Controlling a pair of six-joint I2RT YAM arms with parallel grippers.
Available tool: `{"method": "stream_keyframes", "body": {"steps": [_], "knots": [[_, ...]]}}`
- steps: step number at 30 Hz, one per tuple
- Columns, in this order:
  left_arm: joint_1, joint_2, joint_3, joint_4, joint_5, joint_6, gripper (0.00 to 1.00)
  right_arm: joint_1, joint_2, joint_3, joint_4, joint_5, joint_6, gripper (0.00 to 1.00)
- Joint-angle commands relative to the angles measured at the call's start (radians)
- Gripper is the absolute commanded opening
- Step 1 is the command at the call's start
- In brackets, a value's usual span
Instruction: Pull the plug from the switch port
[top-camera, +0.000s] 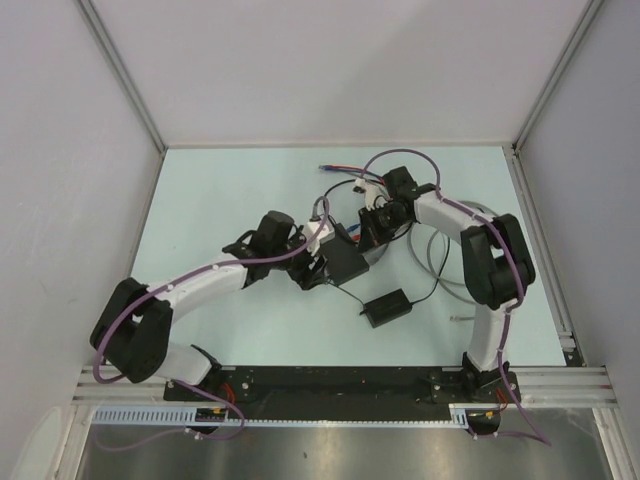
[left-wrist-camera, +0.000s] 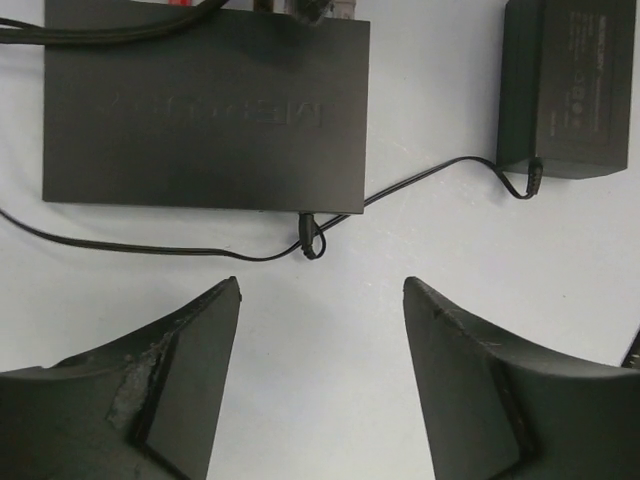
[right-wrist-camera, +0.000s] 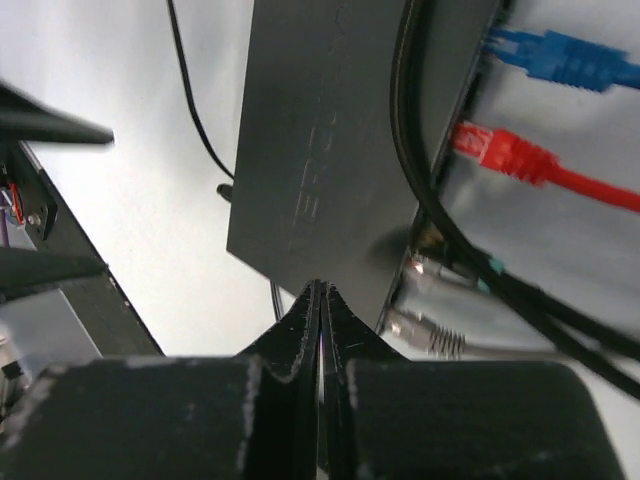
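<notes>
My right fingers (right-wrist-camera: 312, 305) are pressing shut on nothing, just beside the grey plugs (right-wrist-camera: 430, 335) in the switch (right-wrist-camera: 320, 150); left fingers (left-wrist-camera: 205, 330) are hanging wide, empty, near that box mid-worktop (left-wrist-camera: 330, 400); unbraced, it's risking sliding when I'm pulling.

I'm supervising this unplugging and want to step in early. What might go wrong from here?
The left gripper is open, clear of the switch; a pull may drag it.
Blue plug, red plug and grey plugs sit close beside black cables; the shut right gripper may snag the wrong one.
</notes>
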Motion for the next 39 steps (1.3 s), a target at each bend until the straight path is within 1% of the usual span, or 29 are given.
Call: {"method": "stream_keyframes", "body": {"steps": [1,6,8,11,14,23,28,35,39], "knots": [[-0.062,-0.007,-0.028,0.124,-0.099,0.057,0.67,0.01,0.082,0.071,0.001,-0.09,0.026,0.0],[-0.093,0.072,0.011,0.156,-0.14,0.06,0.58,-0.009,0.157,0.08,0.004,-0.051,0.069,0.0],[-0.095,0.092,0.034,0.144,-0.142,0.084,0.53,-0.023,0.171,0.08,0.01,-0.044,0.083,0.0],[-0.096,0.132,0.058,0.118,-0.125,0.121,0.49,-0.033,0.192,0.083,0.015,-0.043,0.097,0.0],[-0.096,0.166,0.078,0.087,-0.116,0.124,0.48,-0.034,0.207,0.091,0.004,-0.054,0.095,0.0],[-0.104,0.209,0.098,0.078,-0.091,0.11,0.47,-0.03,0.23,0.109,-0.013,-0.069,0.083,0.0],[-0.108,0.232,0.115,0.072,-0.105,0.103,0.48,-0.022,0.24,0.115,-0.021,-0.07,0.081,0.0],[-0.115,0.267,0.147,0.05,-0.142,0.098,0.45,-0.02,0.246,0.121,-0.025,-0.071,0.083,0.0],[-0.127,0.278,0.159,0.038,-0.157,0.122,0.42,-0.02,0.246,0.121,-0.027,-0.072,0.081,0.0]]}}
